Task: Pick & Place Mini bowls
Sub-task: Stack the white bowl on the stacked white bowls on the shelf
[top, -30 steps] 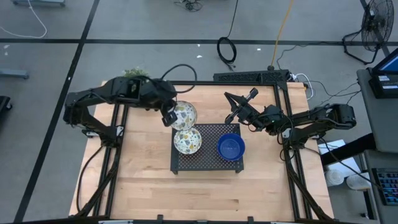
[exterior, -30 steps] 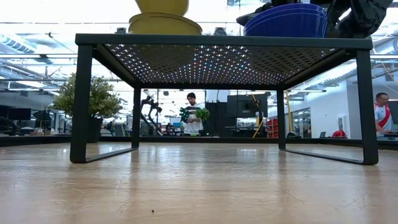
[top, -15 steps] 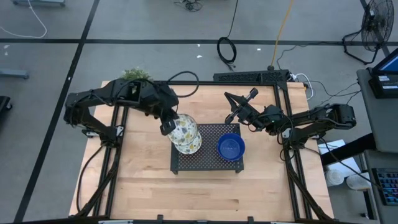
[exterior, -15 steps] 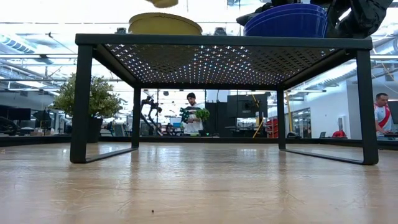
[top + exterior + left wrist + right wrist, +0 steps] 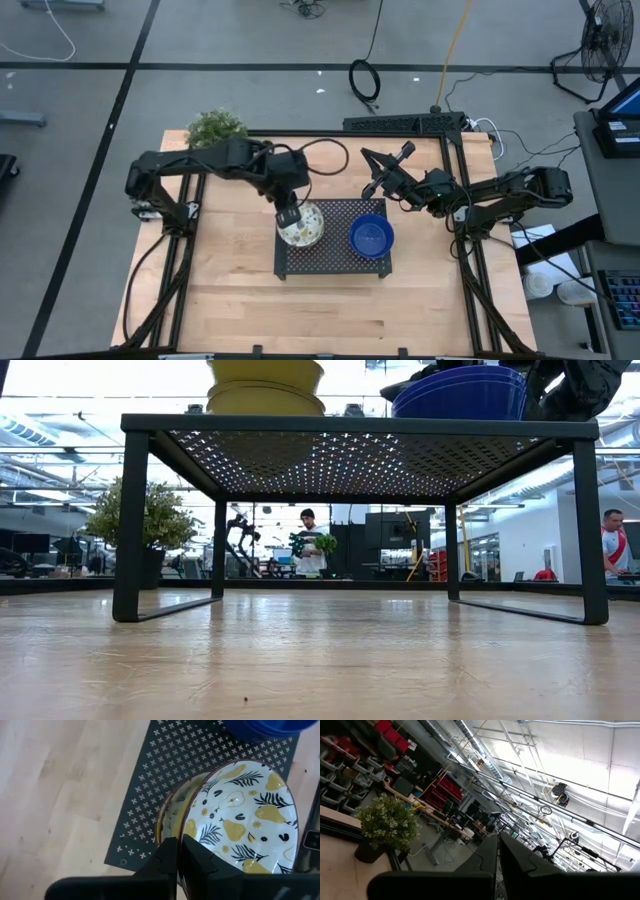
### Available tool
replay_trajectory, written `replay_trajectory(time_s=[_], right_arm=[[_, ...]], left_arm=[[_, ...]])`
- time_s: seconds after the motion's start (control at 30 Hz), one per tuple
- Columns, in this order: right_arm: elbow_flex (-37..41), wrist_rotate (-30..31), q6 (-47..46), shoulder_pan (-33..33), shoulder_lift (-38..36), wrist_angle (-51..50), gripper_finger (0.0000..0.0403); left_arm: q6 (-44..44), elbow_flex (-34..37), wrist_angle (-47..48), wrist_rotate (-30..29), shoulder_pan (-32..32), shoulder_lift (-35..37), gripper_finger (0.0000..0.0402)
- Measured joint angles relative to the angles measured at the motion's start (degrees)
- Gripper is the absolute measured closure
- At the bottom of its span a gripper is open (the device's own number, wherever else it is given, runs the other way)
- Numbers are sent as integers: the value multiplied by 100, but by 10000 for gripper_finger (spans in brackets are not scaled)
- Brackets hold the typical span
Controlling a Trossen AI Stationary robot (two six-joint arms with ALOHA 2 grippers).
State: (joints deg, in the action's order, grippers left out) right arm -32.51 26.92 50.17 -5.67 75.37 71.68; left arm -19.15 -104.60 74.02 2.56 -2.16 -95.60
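A black perforated tray [image 5: 335,262] stands on the wooden table. On its left part sits a white bowl with yellow pears and dark leaves [image 5: 167,817]. My left gripper [image 5: 290,213] is shut on a second bowl of that pattern [image 5: 240,815] and holds it right above the first. In the low view the two show as yellow bowls, one [image 5: 265,372] over the other [image 5: 265,400]. A stack of blue bowls [image 5: 370,236] rests on the tray's right part. My right gripper [image 5: 385,160] is shut and raised beyond the tray's far right corner, touching nothing. My left gripper pinches the upper patterned bowl by its rim [image 5: 187,820], one finger inside and one outside, coming from above and pointing down. The bowl sits over the lower bowl, slightly tilted. Whether its underside rests on the lower bowl, I cannot tell.
A small green plant [image 5: 215,127] stands at the table's far left corner. The tray [image 5: 350,425] is raised on legs with open space under it. Bare wood lies near and left of the tray. People stand in the room beyond the table.
My left gripper carried the patterned bowl from beyond the tray's far edge toward the near edge and a little right. It rose on the way, then came down over the other patterned bowl on the tray. The fingers stayed shut on the rim.
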Motion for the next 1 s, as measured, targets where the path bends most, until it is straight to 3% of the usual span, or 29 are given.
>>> replay_trajectory(time_s=[1.0], right_arm=[[0, 7, 0, 0, 0, 0, 394]], left_arm=[[242, -9, 252, 317, -396, -360, 391]])
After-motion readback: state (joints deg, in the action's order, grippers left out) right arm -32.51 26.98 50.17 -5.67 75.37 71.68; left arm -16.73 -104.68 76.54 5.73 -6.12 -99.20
